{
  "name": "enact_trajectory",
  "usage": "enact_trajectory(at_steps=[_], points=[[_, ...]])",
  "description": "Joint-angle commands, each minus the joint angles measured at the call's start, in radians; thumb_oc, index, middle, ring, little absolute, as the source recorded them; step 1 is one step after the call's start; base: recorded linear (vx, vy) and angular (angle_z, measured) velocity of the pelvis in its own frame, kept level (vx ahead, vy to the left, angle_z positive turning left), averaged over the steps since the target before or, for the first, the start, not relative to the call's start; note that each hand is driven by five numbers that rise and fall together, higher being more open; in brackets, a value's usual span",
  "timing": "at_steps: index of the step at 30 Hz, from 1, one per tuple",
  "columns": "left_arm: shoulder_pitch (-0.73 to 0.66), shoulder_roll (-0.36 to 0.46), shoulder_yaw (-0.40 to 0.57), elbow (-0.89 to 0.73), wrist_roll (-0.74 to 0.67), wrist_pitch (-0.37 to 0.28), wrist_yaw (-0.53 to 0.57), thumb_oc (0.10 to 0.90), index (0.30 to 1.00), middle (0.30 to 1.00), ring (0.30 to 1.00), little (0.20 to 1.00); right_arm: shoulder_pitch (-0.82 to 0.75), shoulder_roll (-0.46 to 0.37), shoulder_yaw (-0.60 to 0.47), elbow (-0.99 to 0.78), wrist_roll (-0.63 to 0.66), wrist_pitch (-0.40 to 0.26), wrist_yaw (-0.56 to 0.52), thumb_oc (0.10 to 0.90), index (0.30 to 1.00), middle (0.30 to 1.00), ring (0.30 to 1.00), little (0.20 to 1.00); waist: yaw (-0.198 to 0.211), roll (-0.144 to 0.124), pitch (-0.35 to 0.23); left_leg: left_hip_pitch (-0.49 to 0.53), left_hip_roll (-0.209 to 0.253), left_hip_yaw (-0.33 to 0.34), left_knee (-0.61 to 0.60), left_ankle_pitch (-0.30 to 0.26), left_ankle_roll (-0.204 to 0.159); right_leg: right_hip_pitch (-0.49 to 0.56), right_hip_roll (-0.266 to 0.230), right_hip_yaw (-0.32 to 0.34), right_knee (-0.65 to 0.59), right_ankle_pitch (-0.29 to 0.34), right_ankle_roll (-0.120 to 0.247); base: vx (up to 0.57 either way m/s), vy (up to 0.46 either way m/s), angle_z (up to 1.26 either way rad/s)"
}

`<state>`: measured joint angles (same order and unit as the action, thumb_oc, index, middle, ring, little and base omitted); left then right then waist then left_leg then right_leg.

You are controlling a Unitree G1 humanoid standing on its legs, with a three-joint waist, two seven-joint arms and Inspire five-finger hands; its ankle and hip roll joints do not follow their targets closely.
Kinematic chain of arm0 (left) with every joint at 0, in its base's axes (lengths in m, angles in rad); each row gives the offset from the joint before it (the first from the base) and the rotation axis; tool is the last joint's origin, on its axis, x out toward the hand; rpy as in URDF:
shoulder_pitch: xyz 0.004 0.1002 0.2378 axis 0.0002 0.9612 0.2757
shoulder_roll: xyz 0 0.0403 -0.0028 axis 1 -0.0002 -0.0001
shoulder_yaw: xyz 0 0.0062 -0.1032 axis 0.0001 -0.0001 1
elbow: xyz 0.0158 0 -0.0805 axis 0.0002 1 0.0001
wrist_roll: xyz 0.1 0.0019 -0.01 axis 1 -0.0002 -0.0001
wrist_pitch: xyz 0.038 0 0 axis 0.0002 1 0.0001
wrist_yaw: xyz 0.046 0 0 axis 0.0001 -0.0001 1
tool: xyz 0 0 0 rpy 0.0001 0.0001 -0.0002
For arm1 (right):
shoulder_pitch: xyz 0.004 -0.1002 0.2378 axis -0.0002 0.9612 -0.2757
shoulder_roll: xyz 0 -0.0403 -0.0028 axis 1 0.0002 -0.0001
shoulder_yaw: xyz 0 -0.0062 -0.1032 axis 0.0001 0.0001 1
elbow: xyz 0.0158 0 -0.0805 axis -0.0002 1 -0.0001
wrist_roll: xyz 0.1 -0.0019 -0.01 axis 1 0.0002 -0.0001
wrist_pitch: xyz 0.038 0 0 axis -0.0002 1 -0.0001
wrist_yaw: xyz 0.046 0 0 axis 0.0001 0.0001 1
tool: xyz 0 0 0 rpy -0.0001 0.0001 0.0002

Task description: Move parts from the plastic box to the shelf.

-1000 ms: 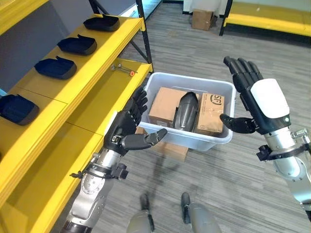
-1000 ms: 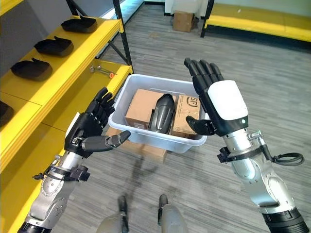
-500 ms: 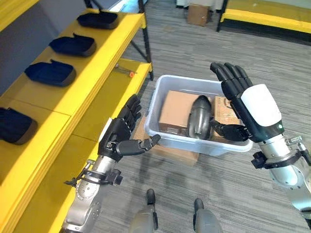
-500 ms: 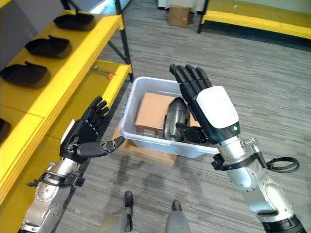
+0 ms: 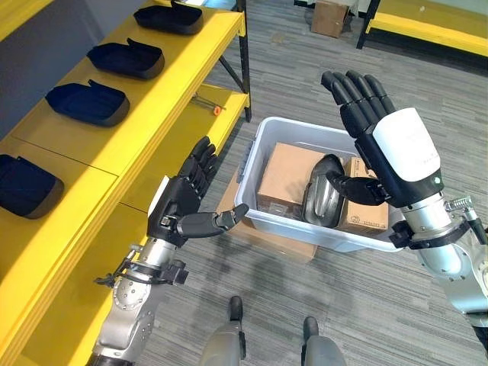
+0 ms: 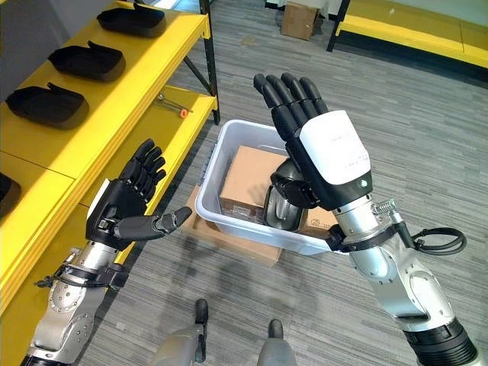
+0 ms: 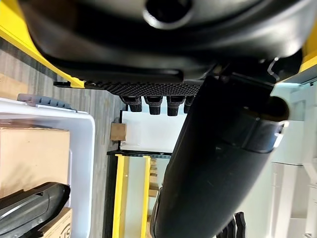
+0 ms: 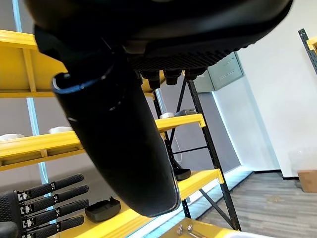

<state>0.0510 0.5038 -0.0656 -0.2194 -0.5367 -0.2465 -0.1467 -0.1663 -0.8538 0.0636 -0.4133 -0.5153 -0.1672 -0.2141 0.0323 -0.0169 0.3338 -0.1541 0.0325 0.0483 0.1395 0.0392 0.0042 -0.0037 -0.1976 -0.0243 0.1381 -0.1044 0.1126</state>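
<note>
Both hands were spread and empty — left hand (image 5: 185, 204) left of the plastic box (image 5: 263, 217), right hand (image 5: 385, 149) above it. The dark part (image 5: 323, 200) lay between cartons — it probably needed gripping at both ends.

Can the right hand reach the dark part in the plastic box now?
Probably yes. The open right hand hovers above the dark part, which lies uncovered between cardboard boxes in the plastic box.

far cardboard box (image 5: 331, 16) on floor | wrench (image 5: 206, 103) (orange-tipped) on lower level
</note>
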Motion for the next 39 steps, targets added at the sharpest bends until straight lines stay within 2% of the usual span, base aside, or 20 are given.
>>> enact_trajectory(at_steps=[1, 2, 3, 5, 7, 8, 9, 10, 11, 12, 13, 14, 17, 21, 26, 33, 39], points=[[-0.008, 0.048, 0.068, -0.132, -0.015, -0.071, -0.063, 0.900, 1.000, 1.000, 1.000, 1.000, -0.080, -0.002, -0.025, -0.017, -0.044, -0.027, -0.057, 0.900, 1.000, 1.000, 1.000, 1.000, 0.021, -0.023, -0.107, -0.023, -0.038, -0.008, 0.039, -0.146, 0.065, 0.012, -0.015, -0.050, 0.347, 0.065, -0.015, 0.16, 0.238, 0.06], [-0.003, 0.043, 0.068, -0.140, -0.028, -0.056, -0.075, 0.900, 1.000, 1.000, 1.000, 1.000, -0.070, 0.008, -0.026, -0.011, -0.057, -0.036, -0.059, 0.900, 1.000, 1.000, 1.000, 1.000, 0.022, -0.015, -0.104, -0.012, -0.044, -0.018, 0.041, -0.155, 0.083, -0.048, -0.011, -0.037, 0.471, 0.111, -0.018, 0.13, 0.166, -0.07], [0.004, 0.039, 0.069, -0.147, -0.027, -0.049, -0.086, 0.900, 1.000, 1.000, 1.000, 1.000, -0.066, 0.014, -0.020, -0.012, -0.063, -0.034, -0.059, 0.900, 1.000, 1.000, 1.000, 1.000, 0.021, -0.011, -0.100, 0.003, -0.047, -0.020, 0.036, -0.161, 0.091, -0.092, -0.002, -0.026, 0.543, 0.127, -0.017, 0.12, 0.134, -0.33], [0.023, 0.041, 0.057, -0.157, -0.021, -0.054, -0.089, 0.900, 1.000, 1.000, 1.000, 1.000, -0.076, 0.024, -0.007, -0.002, -0.065, -0.042, -0.062, 0.900, 1.000, 1.000, 1.000, 1.000, 0.011, -0.004, -0.086, 0.039, -0.044, -0.016, 0.013, -0.165, 0.094, -0.205, 0.013, -0.015, 0.571, 0.147, -0.018, 0.10, -0.015, -0.45], [0.018, 0.052, 0.041, -0.148, -0.032, -0.066, -0.080, 0.900, 1.000, 1.000, 1.000, 1.000, -0.101, 0.019, 0.005, 0.003, -0.062, -0.047, -0.057, 0.900, 1.000, 1.000, 1.000, 1.000, 0.001, -0.005, -0.080, 0.059, -0.026, -0.028, -0.017, -0.160, 0.078, -0.228, 0.021, -0.007, 0.409, 0.108, -0.024, 0.11, -0.214, -0.32], [0.007, 0.058, 0.033, -0.145, -0.039, -0.066, -0.072, 0.900, 1.000, 1.000, 1.000, 1.000, -0.113, 0.013, 0.008, 0.002, -0.062, -0.042, -0.052, 0.900, 1.000, 1.000, 1.000, 1.000, -0.005, -0.009, -0.076, 0.070, -0.018, -0.039, -0.035, -0.158, 0.067, -0.230, 0.014, -0.002, 0.273, 0.107, -0.020, 0.14, -0.359, -0.28], [-0.012, 0.063, 0.029, -0.142, -0.043, -0.061, -0.062, 0.900, 1.000, 1.000, 1.000, 1.000, -0.127, 0.011, 0.010, 0.002, -0.060, -0.037, -0.041, 0.900, 1.000, 1.000, 1.000, 1.000, -0.014, -0.014, -0.071, 0.088, -0.007, -0.045, -0.055, -0.166, 0.056, -0.224, 0.001, 0.002, 0.108, 0.133, -0.001, 0.13, -0.339, -0.16], [-0.017, 0.063, 0.025, -0.140, -0.038, -0.063, -0.059, 0.900, 1.000, 1.000, 1.000, 1.000, -0.130, 0.012, 0.011, 0.001, -0.062, -0.036, -0.038, 0.900, 1.000, 1.000, 1.000, 1.000, -0.020, -0.017, -0.067, 0.099, -0.003, -0.047, -0.062, -0.172, 0.052, -0.230, -0.006, 0.007, 0.048, 0.165, 0.012, 0.15, -0.329, -0.03], [-0.025, 0.063, 0.014, -0.138, -0.024, -0.068, -0.050, 0.900, 1.000, 1.000, 1.000, 1.000, -0.136, 0.013, 0.012, 0.003, -0.069, -0.031, -0.032, 0.900, 1.000, 1.000, 1.000, 1.000, -0.028, -0.018, -0.055, 0.126, 0.009, -0.052, -0.070, -0.185, 0.046, -0.260, -0.016, 0.019, -0.022, 0.225, 0.031, 0.12, -0.262, 0.04], [-0.029, 0.062, 0.002, -0.140, -0.018, -0.071, -0.040, 0.900, 1.000, 1.000, 1.000, 1.000, -0.140, 0.016, 0.014, 0.009, -0.073, -0.026, -0.029, 0.900, 1.000, 1.000, 1.000, 1.000, -0.033, -0.014, -0.045, 0.151, 0.025, -0.054, -0.073, -0.198, 0.044, -0.302, -0.014, 0.036, -0.025, 0.256, 0.040, 0.13, -0.296, 0.12], [-0.030, 0.062, -0.007, -0.146, -0.022, -0.073, -0.039, 0.900, 1.000, 1.000, 1.000, 1.000, -0.138, 0.010, 0.011, 0.011, -0.071, -0.014, -0.035, 0.900, 1.000, 1.000, 1.000, 1.000, -0.039, -0.016, -0.048, 0.159, 0.028, -0.048, -0.087, -0.204, 0.042, -0.289, -0.005, 0.056, -0.047, 0.243, 0.054, 0.11, -0.365, 0.23], [-0.019, 0.072, -0.010, -0.148, -0.020, -0.093, -0.047, 0.900, 1.000, 1.000, 1.000, 1.000, -0.096, -0.015, -0.022, 0.005, -0.051, -0.012, -0.063, 0.900, 1.000, 1.000, 1.000, 1.000, -0.055, -0.031, -0.056, 0.151, 0.016, -0.049, -0.090, -0.202, 0.033, -0.236, -0.003, 0.067, -0.123, 0.251, 0.068, 0.12, -0.315, 0.32], [-0.027, 0.070, -0.037, -0.142, -0.032, -0.099, -0.022, 0.900, 1.000, 1.000, 1.000, 1.000, -0.090, -0.022, -0.041, 0.015, -0.031, 0.007, -0.084, 0.900, 1.000, 1.000, 1.000, 1.000, -0.062, -0.035, -0.053, 0.159, 0.038, -0.046, -0.074, -0.208, 0.011, -0.203, -0.002, 0.047, -0.103, 0.245, 0.058, 0.07, -0.186, 0.84], [0.001, 0.038, -0.033, -0.148, -0.032, -0.105, -0.020, 0.900, 1.000, 1.000, 1.000, 1.000, -0.082, -0.041, -0.066, 0.007, -0.001, 0.017, -0.103, 0.900, 1.000, 1.000, 1.000, 1.000, -0.081, -0.019, -0.065, 0.211, 0.069, -0.010, -0.132, -0.168, -0.021, -0.156, 0.011, 0.026, -0.111, 0.201, 0.043, 0.10, -0.065, 0.23], [0.020, 0.035, -0.032, -0.147, -0.039, -0.109, -0.004, 0.900, 1.000, 1.000, 1.000, 1.000, -0.080, -0.057, -0.089, 0.024, 0.021, 0.037, -0.143, 0.900, 1.000, 1.000, 1.000, 1.000, -0.094, -0.006, -0.079, 0.227, 0.087, 0.010, -0.138, -0.154, -0.032, -0.130, 0.020, 0.018, -0.096, 0.167, 0.023, 0.09, -0.069, -0.15], [0.020, 0.028, -0.036, -0.152, -0.040, -0.087, 0.024, 0.900, 1.000, 1.000, 1.000, 1.000, -0.076, -0.041, -0.131, 0.049, 0.039, 0.077, -0.224, 0.900, 1.000, 1.000, 1.000, 1.000, -0.120, 0.009, -0.094, 0.244, 0.110, 0.031, -0.146, -0.139, -0.046, -0.107, 0.033, 0.029, -0.090, 0.147, 0.012, 0.09, -0.052, -0.10], [0.021, 0.027, -0.033, -0.153, -0.052, -0.078, 0.029, 0.900, 1.000, 1.000, 1.000, 1.000, -0.045, -0.038, -0.164, 0.056, 0.010, 0.089, -0.215, 0.900, 1.000, 1.000, 1.000, 1.000, -0.136, 0.019, -0.101, 0.249, 0.124, 0.053, -0.155, -0.130, -0.056, -0.092, 0.033, 0.033, -0.099, 0.142, 0.011, 0.06, -0.029, -0.07]])
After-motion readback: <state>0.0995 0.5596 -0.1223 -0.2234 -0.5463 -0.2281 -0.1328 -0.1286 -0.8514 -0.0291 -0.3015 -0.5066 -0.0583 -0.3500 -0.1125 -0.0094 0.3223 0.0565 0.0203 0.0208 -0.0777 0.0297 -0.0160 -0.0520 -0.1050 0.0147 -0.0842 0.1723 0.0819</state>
